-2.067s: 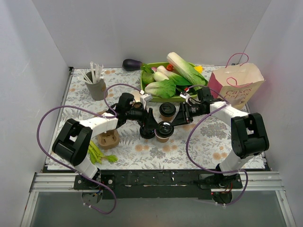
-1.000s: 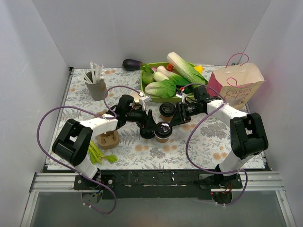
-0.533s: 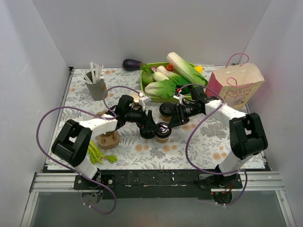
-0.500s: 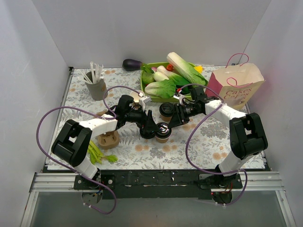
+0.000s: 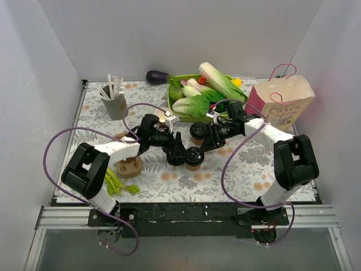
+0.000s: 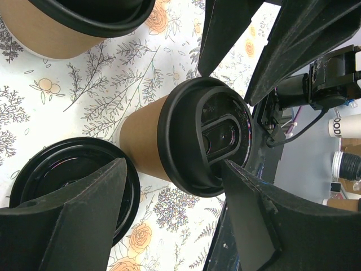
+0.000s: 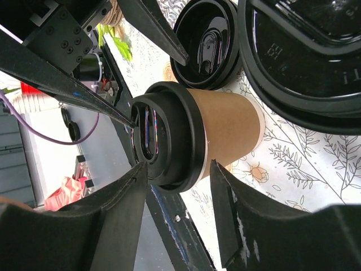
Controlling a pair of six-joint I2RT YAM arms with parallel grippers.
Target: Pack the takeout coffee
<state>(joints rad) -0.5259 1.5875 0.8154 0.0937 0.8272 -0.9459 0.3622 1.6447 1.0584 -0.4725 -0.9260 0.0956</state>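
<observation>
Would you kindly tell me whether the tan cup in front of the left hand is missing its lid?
No, a black lid covers the top of the tan cup.

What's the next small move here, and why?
Probably close the right fingers on the cup: both hands straddle the same lidded cup, and neither is clearly gripping it. That would steady the cup for the left hand to close on it.

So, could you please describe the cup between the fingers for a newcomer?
Find the green tray at the back. Lidded tan cups stand just in front of it. Your cup is the one flanked by the left fingers and right fingers.
</observation>
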